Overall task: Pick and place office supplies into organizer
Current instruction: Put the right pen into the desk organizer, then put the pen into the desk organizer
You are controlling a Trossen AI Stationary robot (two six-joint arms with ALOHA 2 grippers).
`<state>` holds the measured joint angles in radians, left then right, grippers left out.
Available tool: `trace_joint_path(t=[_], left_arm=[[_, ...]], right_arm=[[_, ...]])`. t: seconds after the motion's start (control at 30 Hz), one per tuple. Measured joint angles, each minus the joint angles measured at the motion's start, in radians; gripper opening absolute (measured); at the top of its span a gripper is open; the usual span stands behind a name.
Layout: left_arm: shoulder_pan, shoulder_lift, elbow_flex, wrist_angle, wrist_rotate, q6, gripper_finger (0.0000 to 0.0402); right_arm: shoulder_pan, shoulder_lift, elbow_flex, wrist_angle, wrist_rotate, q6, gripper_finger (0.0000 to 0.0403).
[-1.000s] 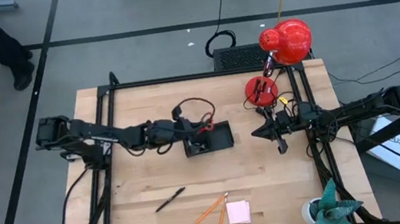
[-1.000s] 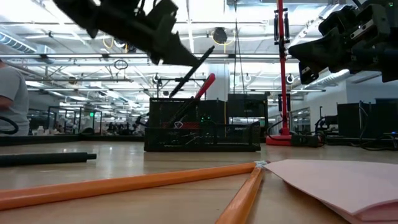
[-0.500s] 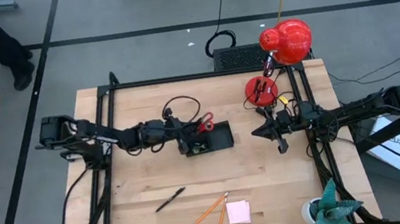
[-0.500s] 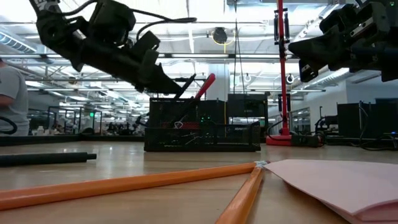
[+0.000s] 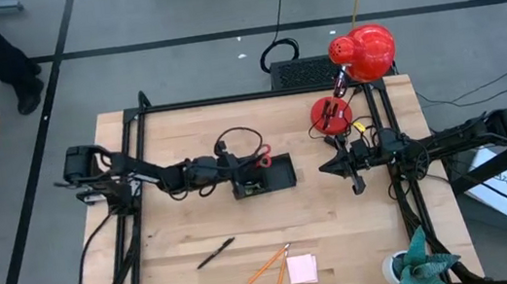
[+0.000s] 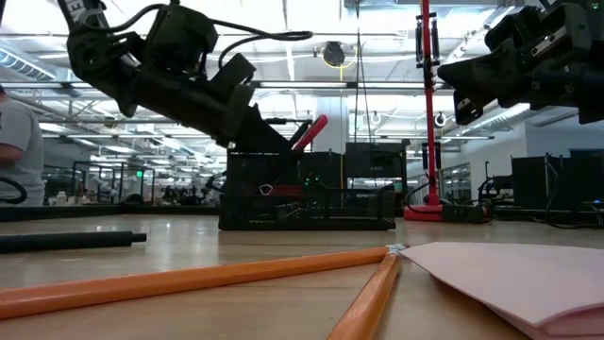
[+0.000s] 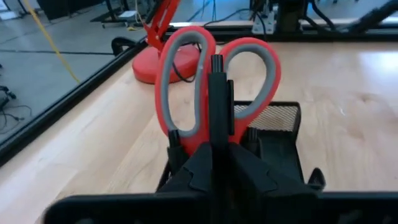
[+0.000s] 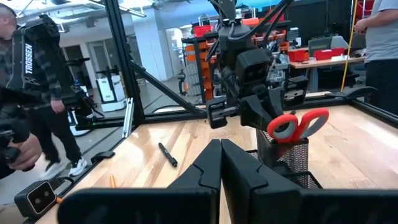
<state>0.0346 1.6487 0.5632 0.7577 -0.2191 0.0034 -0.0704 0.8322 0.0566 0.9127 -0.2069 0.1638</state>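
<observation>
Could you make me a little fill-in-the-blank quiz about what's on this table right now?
1. The scissors standing in the organizer have handles coloured ____.
2. The arm reaching the organizer is the ____ one.
3. Beside the sticky-note pad lie two orange ____.
4. The black pen lies on the ____, outside the organizer.

Missing words: red; left; pencils; table

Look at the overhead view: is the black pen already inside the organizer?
No. The black pen lies on the bare table, well apart from the organizer, near the orange pencils.
</observation>
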Motion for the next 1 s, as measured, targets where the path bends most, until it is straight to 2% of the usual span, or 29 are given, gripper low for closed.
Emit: trace_joint_path(t=[0.2, 0.37, 0.5, 0.57, 0.63, 0.77, 0.87, 1.0], left_arm=[[-0.014, -0.012, -0.001, -0.008, -0.044, 0.044, 0.0109], [-0.014, -0.026, -0.002, -0.01, -0.044, 0.07, 0.0133], [-0.042, -0.127, -0.003, -0.012, -0.053, 0.155, 0.0137], [-0.066, -0.217, -0.001, -0.048, -0.099, 0.173, 0.0135], [-0.097, -0.316, 0.03, -0.181, -0.162, 0.151, 0.0136], [-0.205, -0.456, 0.205, -0.75, -0.282, 0.054, 0.0136], [-0.32, -0.457, 0.338, -1.096, -0.333, -0.099, 0.0136], [-0.436, -0.414, 0.45, -1.375, -0.323, -0.414, 0.0136]], right_arm=[[0.0, 0.0, 0.0, -0.007, -0.003, 0.0, 0.0004], [0.0, 0.0, 0.0, -0.011, -0.003, -0.003, 0.0004], [0.0, 0.0, 0.0, -0.01, -0.003, -0.019, 0.0004], [0.0, 0.0, 0.0, -0.01, -0.003, -0.019, 0.0004], [0.0, 0.0, 0.0, -0.011, -0.003, -0.019, 0.0004], [0.0, 0.0, 0.0, -0.033, -0.003, -0.019, 0.0004], [0.0, 0.0, 0.0, -0.046, -0.003, -0.019, 0.0004], [0.0, 0.0, 0.0, -0.058, -0.003, -0.019, 0.0004]])
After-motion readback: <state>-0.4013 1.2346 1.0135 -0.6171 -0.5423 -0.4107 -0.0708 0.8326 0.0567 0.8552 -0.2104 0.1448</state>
